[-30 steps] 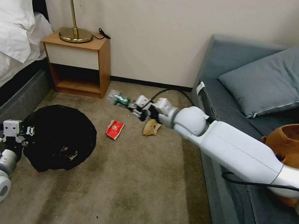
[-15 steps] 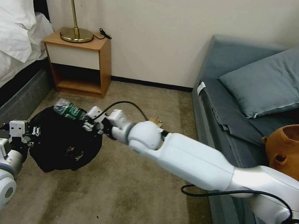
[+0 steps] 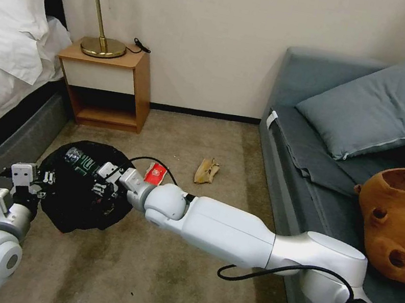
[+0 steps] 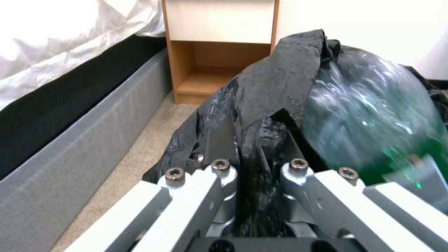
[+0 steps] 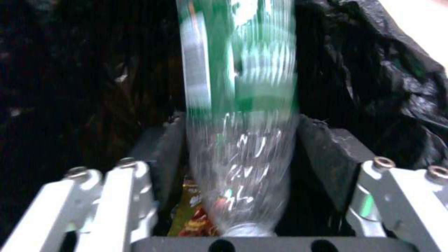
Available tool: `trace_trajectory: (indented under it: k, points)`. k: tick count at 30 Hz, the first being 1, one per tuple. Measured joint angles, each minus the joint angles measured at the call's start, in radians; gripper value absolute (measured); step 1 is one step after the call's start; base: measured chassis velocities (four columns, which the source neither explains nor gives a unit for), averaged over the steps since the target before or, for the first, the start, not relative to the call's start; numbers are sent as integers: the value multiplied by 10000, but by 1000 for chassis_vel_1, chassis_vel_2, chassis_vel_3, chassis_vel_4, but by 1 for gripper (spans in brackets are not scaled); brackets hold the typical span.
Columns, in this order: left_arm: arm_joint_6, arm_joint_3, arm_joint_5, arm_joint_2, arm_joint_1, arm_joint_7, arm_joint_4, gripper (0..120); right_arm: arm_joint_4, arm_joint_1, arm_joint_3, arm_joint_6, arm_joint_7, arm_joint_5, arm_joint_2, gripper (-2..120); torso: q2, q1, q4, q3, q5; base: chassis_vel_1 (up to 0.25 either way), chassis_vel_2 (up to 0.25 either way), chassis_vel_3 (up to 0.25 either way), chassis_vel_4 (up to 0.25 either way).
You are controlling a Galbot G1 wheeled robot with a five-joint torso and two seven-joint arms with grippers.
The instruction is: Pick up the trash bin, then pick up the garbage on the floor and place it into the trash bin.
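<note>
Left end effector [image 3: 36, 179] clamps the bin [image 3: 83, 186] liner; right end effector [image 3: 102, 179], over the bin, parted around the bottle [image 3: 78, 160]; packet [image 3: 155, 173] and paper bag [image 3: 206, 170] remain beyond the bin

Carpeted floor [image 3: 182, 272], beige, with faint darker streaks. Lying directly on it: a tan paper bag [image 3: 206, 171] near the centre; a red snack packet [image 3: 155, 173] at about 9 o'clock from the paper bag, close by. A wooden nightstand [image 3: 106, 84] stands at 11 o'clock against the wall. A grey sofa [image 3: 316, 155] borders the floor at 3 o'clock, a bed base [image 3: 3, 149] at 9 o'clock.
</note>
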Motion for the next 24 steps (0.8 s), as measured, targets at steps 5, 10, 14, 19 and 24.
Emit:
trace_trajectory:
  k: [5, 10, 14, 19, 24]
  points:
    - [-132, -63, 5, 67, -24, 57, 303, 6, 443, -37, 23, -595, 376, 541, -174, 80, 0, 0, 0, 0, -1, 0, 0, 0, 0]
    - [-141, -120, -175, 100, -89, 51, 402, 6, 613, -69, 382, -534, 805, 797, -198, 98, 0, 0, 2, 1, -1, 0, 0, 0, 0]
    - [-107, -200, -294, 145, -162, 21, 418, 6, 617, -113, 804, -424, 1401, 1039, -137, 99, 0, 0, 0, 1, 1, 0, 0, 0, 0]
    - [-35, -611, -789, 326, -250, -84, 429, 6, 335, -850, 2144, -526, 3439, 1338, -19, 100, 0, 0, 2, 0, 1, 0, 0, 0, 0]
    - [-31, -824, -920, 398, -226, -123, 572, 6, 79, -1535, 3044, -870, 3956, 1306, -195, 100, 0, 0, 1, 0, 2, 0, 0, 0, 0]
